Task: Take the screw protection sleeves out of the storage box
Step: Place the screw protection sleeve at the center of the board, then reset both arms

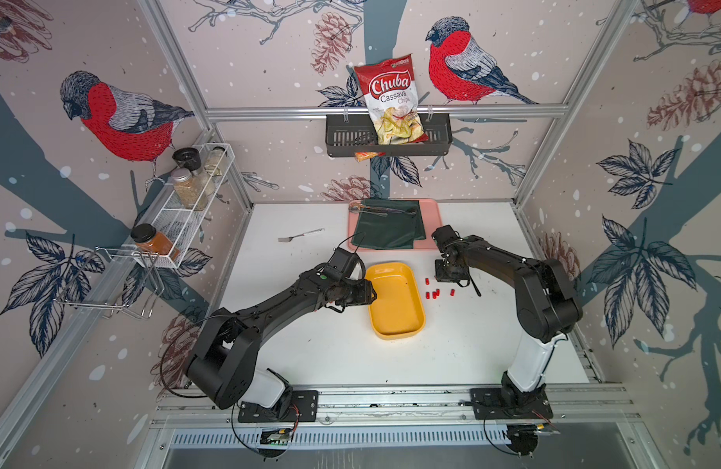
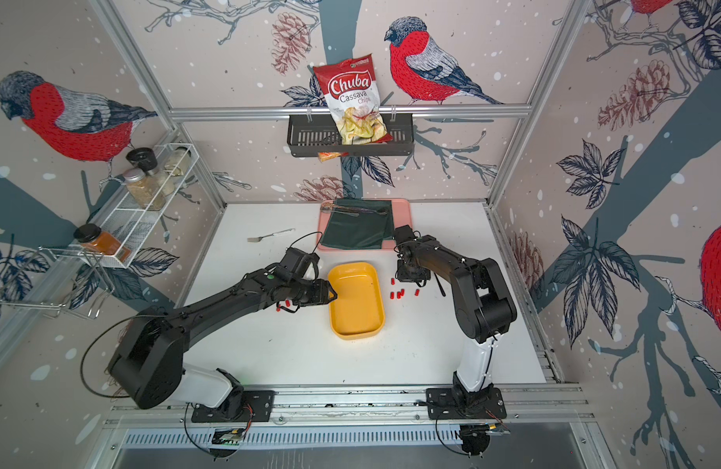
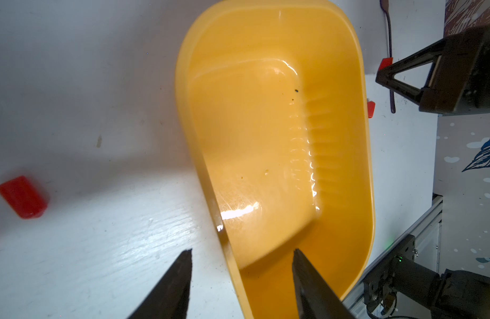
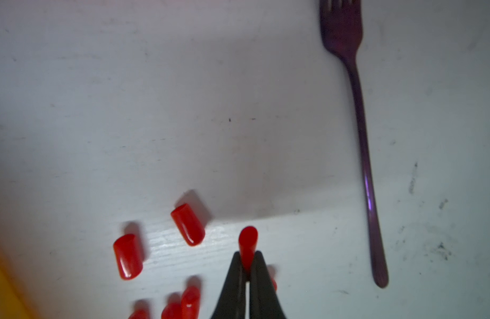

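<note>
- Our right jaws pinch one sleeve [image 4: 248,240] over the tabletop [image 4: 238,110] beside the box [image 1: 395,300], which looks empty.
- Our left jaws gape astride the box wall.
- Next, we release the sleeve.

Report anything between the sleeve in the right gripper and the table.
Nothing visible does. The right gripper pinches one sleeve over bare table; other sleeves and the fork lie aside.

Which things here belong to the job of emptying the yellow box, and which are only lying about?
Job:
- red screw protection sleeves
- yellow storage box, empty
- right pincer, shut on one sleeve
- left pincer, open at the box wall

Lying about:
- purple fork
- pale fork
- pink tray with green cloth
- Chuba chips bag
- spice jars
</note>
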`<action>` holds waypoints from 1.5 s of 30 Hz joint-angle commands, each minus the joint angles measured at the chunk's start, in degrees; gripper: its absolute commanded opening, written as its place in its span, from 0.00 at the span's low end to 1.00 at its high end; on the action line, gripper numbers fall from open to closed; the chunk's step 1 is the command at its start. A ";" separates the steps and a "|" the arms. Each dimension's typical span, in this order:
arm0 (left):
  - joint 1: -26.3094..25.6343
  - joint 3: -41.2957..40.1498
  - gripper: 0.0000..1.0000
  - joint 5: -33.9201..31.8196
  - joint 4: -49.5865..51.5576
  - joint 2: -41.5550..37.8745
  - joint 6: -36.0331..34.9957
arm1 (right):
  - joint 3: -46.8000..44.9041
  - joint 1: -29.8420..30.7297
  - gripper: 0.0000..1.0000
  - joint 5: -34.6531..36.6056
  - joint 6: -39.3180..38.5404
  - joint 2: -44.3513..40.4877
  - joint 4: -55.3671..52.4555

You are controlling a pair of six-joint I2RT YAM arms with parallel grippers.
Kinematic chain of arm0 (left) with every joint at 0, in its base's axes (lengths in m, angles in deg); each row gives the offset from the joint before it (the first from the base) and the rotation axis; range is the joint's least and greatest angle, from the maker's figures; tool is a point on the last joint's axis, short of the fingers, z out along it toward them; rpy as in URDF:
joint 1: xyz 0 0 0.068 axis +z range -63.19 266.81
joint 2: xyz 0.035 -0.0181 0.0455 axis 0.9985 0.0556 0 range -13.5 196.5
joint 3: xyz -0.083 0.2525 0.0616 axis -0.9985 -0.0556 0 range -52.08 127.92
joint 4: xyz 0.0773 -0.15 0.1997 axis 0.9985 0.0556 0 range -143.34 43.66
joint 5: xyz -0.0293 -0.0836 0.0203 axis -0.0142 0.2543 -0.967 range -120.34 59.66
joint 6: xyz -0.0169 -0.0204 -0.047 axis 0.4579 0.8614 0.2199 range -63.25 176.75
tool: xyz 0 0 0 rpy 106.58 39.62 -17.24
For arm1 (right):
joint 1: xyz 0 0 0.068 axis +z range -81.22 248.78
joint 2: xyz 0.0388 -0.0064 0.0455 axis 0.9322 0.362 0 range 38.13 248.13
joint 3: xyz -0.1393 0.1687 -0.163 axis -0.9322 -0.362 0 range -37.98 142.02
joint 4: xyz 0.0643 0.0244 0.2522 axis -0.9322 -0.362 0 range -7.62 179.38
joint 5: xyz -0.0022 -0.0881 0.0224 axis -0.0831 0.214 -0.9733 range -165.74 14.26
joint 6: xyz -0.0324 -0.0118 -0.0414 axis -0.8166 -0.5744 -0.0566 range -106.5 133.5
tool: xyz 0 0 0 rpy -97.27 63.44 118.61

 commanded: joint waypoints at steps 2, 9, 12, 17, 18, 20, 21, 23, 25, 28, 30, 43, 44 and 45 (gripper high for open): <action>0.20 0.69 0.59 0.24 0.27 -0.77 0.50 | -0.05 0.13 0.02 -1.37 -1.01 1.30 2.35; 0.55 1.05 0.60 0.36 0.36 -1.25 0.68 | -0.14 -0.24 0.16 -1.03 -0.60 2.63 2.93; 0.81 1.17 0.60 0.37 0.39 -1.51 0.43 | -0.44 -0.45 0.23 -0.37 -0.11 2.07 3.32; 1.04 1.77 0.60 0.52 0.66 -1.85 -0.06 | 0.21 -0.71 0.32 -0.13 0.22 1.34 2.49; 1.10 1.92 0.60 0.60 0.79 -2.05 -0.03 | 0.49 -0.69 0.32 -0.14 0.25 0.79 2.18; 1.26 2.19 0.60 0.76 0.97 -2.22 -0.19 | 0.78 -0.68 0.34 -0.22 0.55 -0.58 1.46; 1.38 2.32 0.60 0.75 1.01 -2.43 -0.21 | 1.09 -0.81 0.34 -0.15 0.67 -1.28 0.71; 1.67 2.86 0.60 0.96 1.29 -2.82 -0.19 | 1.46 -0.85 0.35 0.18 0.81 -2.94 -0.54; 2.18 3.24 0.60 1.35 1.27 -3.52 -0.30 | 2.03 -0.82 0.35 0.48 1.02 -5.41 -2.02; 4.16 4.24 0.60 1.83 1.14 -5.38 -1.17 | 3.80 -0.95 0.36 1.86 1.79 -9.85 -4.86; 6.90 5.01 0.61 0.60 1.10 -7.83 -2.33 | 5.07 -1.07 0.36 4.44 3.19 -14.25 -6.12; 24.21 -16.47 0.97 -53.48 -33.14 -34.34 -19.70 | -43.19 -5.96 1.00 24.15 -5.33 -67.08 46.05; 25.43 -21.44 0.97 -52.43 -40.53 -36.01 -22.03 | -48.13 -6.65 1.00 26.42 -5.22 -69.27 50.42; 27.03 -26.28 0.97 -48.96 -47.97 -37.27 -24.31 | -53.60 -7.53 1.00 27.15 -5.67 -71.53 54.98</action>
